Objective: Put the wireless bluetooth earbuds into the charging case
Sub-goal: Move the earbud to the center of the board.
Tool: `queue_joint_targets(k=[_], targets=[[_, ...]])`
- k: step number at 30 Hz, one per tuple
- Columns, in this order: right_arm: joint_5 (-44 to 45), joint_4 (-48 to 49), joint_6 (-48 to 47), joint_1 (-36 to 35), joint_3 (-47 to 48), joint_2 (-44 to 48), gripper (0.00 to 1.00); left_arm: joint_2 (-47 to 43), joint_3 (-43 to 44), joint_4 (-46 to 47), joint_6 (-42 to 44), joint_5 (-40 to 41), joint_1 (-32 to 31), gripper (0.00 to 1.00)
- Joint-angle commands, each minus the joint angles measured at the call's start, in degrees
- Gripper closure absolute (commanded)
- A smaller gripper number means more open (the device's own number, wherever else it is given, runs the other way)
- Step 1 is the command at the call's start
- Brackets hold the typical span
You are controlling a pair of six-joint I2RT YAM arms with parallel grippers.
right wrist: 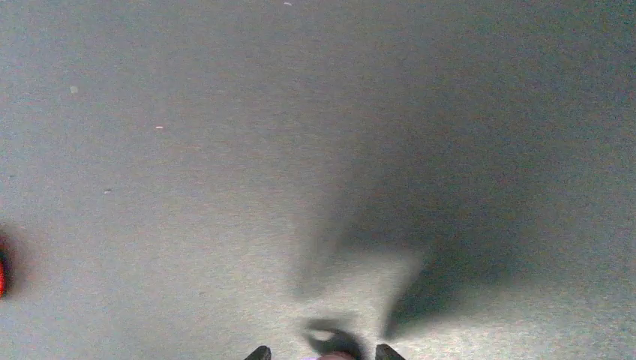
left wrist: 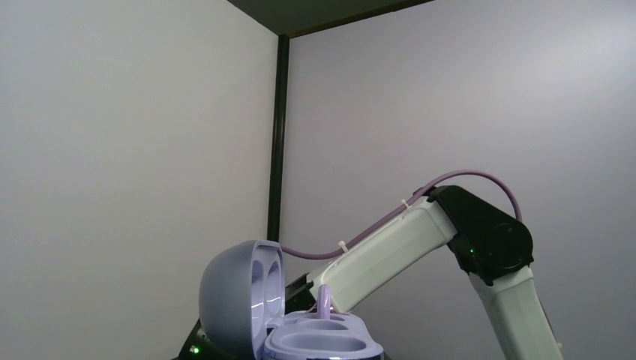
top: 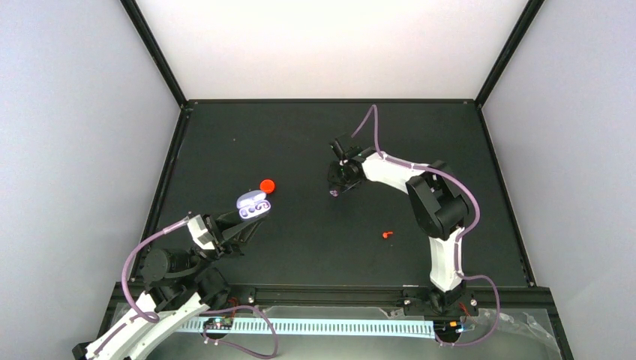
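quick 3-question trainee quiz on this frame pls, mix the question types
1. True or false: the charging case has its lid shut.
2. Where is the red cap?
A) close beside the case, on its far side
B) between the two arm bases
C) at the table's right edge
3. Fill in: the case is held in the ___ arm's fingers.

Key
1. False. The lid stands open and the wells show.
2. A
3. left. The left fingers hold it.
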State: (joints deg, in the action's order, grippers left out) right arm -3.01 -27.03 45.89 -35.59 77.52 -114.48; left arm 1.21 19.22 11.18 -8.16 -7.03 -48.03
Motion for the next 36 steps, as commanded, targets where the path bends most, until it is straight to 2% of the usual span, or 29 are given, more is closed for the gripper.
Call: queue_joint_targets(k=[1, 7, 13, 18, 27, 36], targets=[[1.57, -2.96, -4.07, -1.21, 3.91, -0.84, 0.65, -0.2, 0.18, 0.77, -0.19, 0.36, -0.21, 0.98], [6.66, -6.65, -9.79, -1.71, 6.09, -0.7, 0.62, -0.76, 0.29, -0.05, -0.15, 0.63, -0.15, 0.98], [8.76, -5.19, -11.51, -1.19, 2.39, 1.69, 0.6, -0.86, 0.33, -0.19, -0.1, 0.73, -0.13, 0.99], [9.13, -0.38, -9.33, 0.75, -3.4, 4.83, 0.63, -1.1, 0.71, -0.92, -0.1, 0.75, -0.14, 0.98], [5.88, 0.46, -10.79, 1.36, -3.17, 2.78, 0.68, -0.99, 0.77, -1.07, -0.36, 0.66, -0.15, 0.98], [10.26, 0.78, -14.58, 1.22, -3.91, 9.25, 0.67, -0.48, 1.21, -1.34, -0.27, 0.7, -0.13, 0.98]])
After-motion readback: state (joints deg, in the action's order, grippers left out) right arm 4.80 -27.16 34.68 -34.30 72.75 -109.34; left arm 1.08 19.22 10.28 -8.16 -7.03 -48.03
